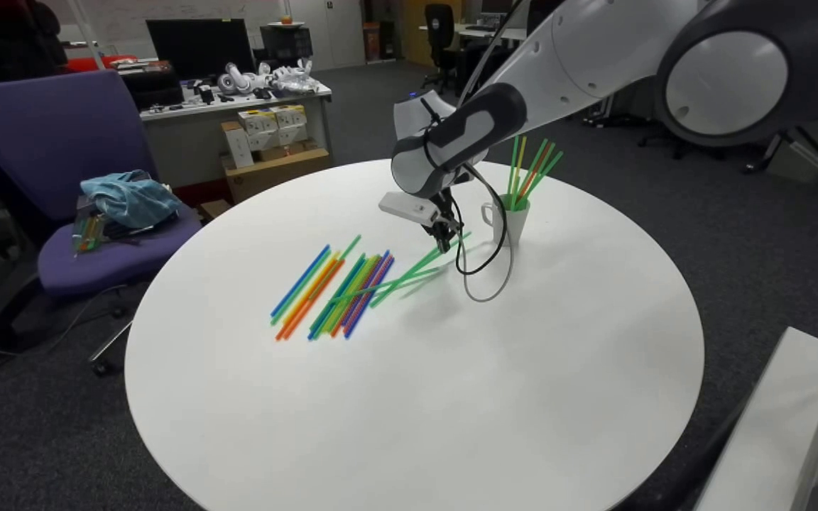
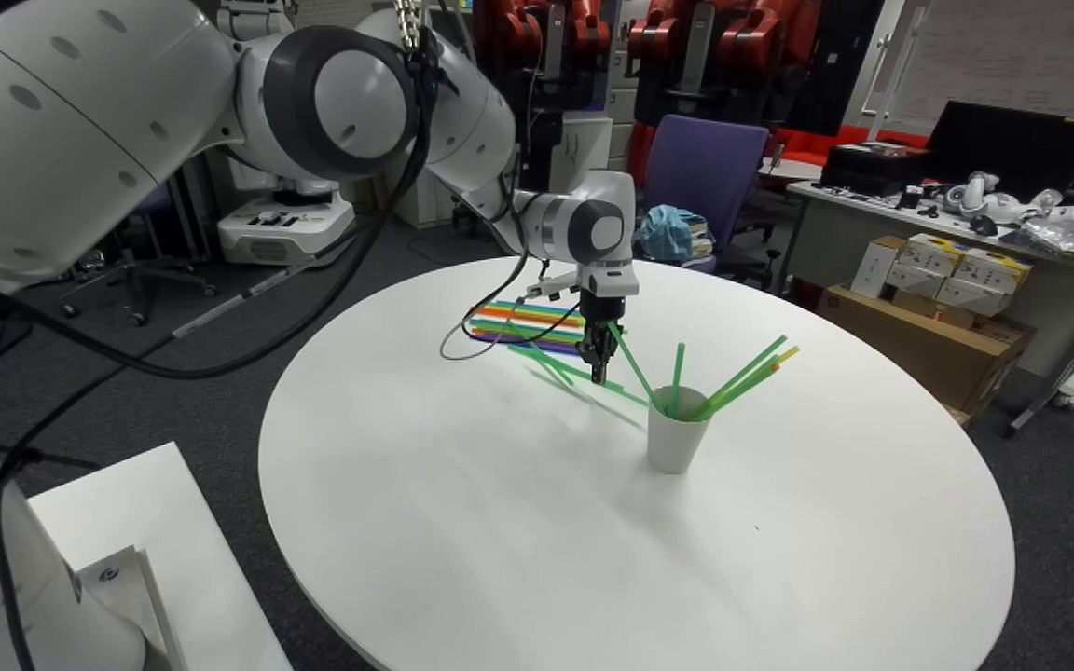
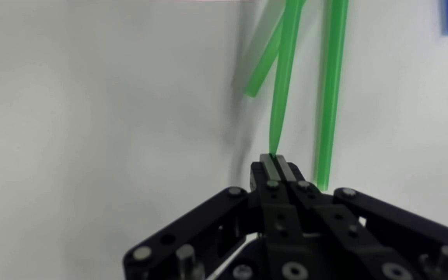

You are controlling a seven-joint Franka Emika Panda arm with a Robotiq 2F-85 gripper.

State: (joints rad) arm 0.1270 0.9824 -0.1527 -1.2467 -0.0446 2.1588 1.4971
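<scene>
In the wrist view a green straw [image 3: 284,74] points from the gripper [image 3: 273,156] almost straight to 12 o'clock, its long axis leaning a touch towards 1, and runs out of the frame at the top. The gripper has its two fingers clamped together on this straw, above the white desk [image 1: 451,426]. In an exterior view the axis runs roughly from 8 to 2 o'clock, towards a white mug [image 1: 515,226] standing upright near the gripper; in an exterior view where the mug [image 2: 672,447] stands at 4 o'clock from the gripper, it runs from 10 to 4.

The straw is a slender, straight tube in plain bright green, narrowing to a thin flattened edge where the fingertips squeeze it. How far it reaches past them cannot be told surely.

A second green straw [image 3: 332,97] lies nearly parallel on its 3 o'clock side, and a third green straw [image 3: 265,68] passes beneath it, pointing to 7. A row of coloured straws [image 1: 349,309] lies at 8 o'clock from the gripper. Green, yellow and orange straws [image 1: 513,163] stick up from the mug.
</scene>
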